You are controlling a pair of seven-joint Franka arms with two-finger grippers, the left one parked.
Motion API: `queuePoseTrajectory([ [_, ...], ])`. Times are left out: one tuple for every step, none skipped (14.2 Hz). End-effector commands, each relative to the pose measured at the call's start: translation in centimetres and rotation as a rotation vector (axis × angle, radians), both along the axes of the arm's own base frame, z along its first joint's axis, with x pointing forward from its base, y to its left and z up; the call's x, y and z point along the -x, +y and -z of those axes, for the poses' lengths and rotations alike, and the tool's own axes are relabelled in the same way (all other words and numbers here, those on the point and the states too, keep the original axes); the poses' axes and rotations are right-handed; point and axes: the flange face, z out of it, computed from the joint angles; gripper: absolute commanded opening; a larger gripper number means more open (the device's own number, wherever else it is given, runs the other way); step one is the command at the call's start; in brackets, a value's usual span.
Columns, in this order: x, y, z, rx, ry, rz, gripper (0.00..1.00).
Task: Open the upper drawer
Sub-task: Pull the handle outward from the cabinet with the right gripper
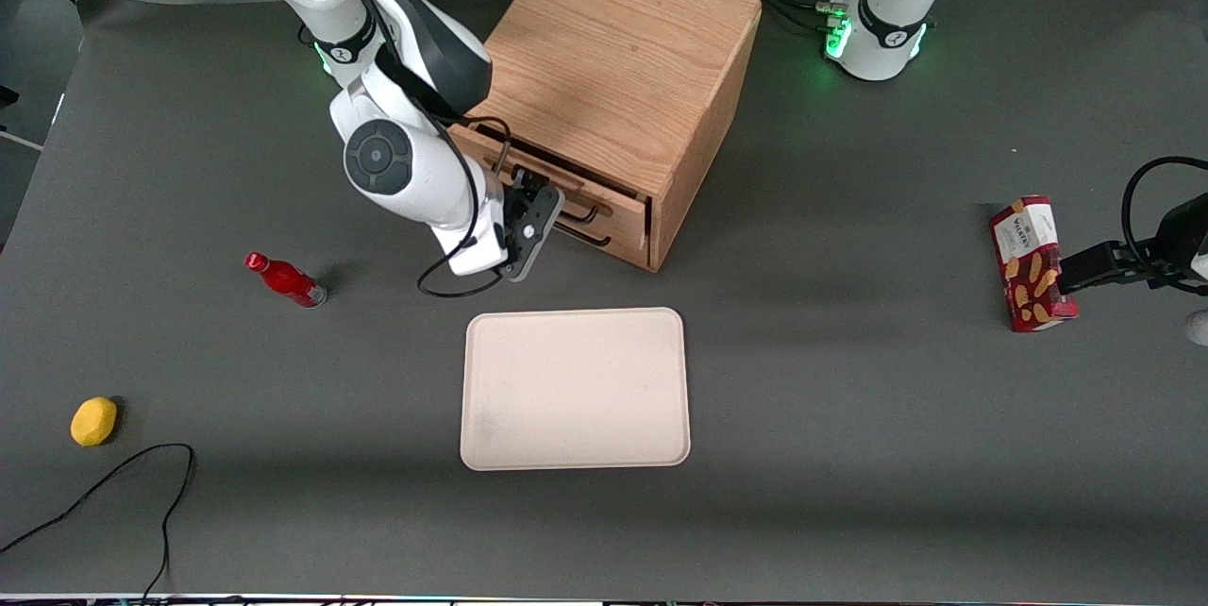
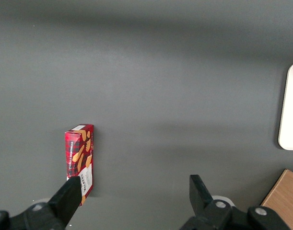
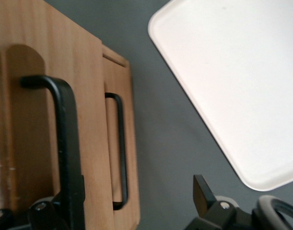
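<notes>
- Upper drawer point(image 1: 557, 179) sits topmost in the front of the oak cabinet point(image 1: 623, 68), drawn out slightly, with a dark gap along its top edge.
- Its black bar handle point(image 3: 64, 158) lies against one finger point(image 3: 72, 206) of my claw point(image 1: 530, 221). My fingers are spread wide apart, the second point(image 3: 202, 191) over bare mat; nothing is clamped.
- Lower drawer point(image 3: 120, 143), with a matching handle, projects less far than the upper one.
- Cream tray point(image 1: 576, 389) lies flat, nearer the front camera than the cabinet, with a strip of gray mat between them.
- Red bottle point(image 1: 285, 279) lies on its side toward my arm's end of the table; yellow lemon point(image 1: 93, 421) is nearer the camera than it, beside a loose black cable point(image 1: 142, 483).
- Red biscuit box point(image 1: 1031, 262) lies well apart, toward the parked arm's end; I cannot read its label.
</notes>
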Motion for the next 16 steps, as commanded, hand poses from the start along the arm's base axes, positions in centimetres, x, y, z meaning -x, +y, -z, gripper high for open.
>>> queuePoseTrajectory([
  [-2.7, -1.4, -0.2, -0.018, -0.037, -0.008, 1.00],
  [-3.4, -2.4, -0.3, -0.017, -0.041, 0.011, 1.00],
  [-3.9, -2.7, -0.6, -0.019, -0.048, 0.017, 1.00],
  [-4.5, -3.1, -1.1, -0.022, -0.061, 0.027, 1.00],
  [-5.4, -4.1, -1.1, -0.019, -0.067, 0.047, 1.00],
  [-6.0, -4.8, -1.2, -0.018, -0.077, 0.059, 1.00],
  [-6.6, -5.1, -1.6, -0.020, -0.087, 0.066, 1.00],
  [-7.4, -5.9, -1.5, -0.021, -0.095, 0.073, 1.00],
  [-8.0, -6.5, -1.7, -0.022, -0.107, 0.084, 1.00],
  [-8.7, -6.9, -2.0, -0.032, -0.137, 0.100, 1.00],
  [-9.4, -7.6, -2.1, -0.040, -0.169, 0.125, 1.00],
  [-9.9, -8.0, -2.2, -0.046, -0.193, 0.139, 1.00],
  [-10.5, -8.8, -2.1, -0.046, -0.207, 0.157, 1.00],
  [-11.0, -9.7, -2.0, -0.044, -0.218, 0.175, 1.00],
  [-11.4, -10.0, -1.7, -0.045, -0.224, 0.180, 1.00],
  [-11.8, -10.5, -1.9, -0.044, -0.233, 0.190, 1.00],
])
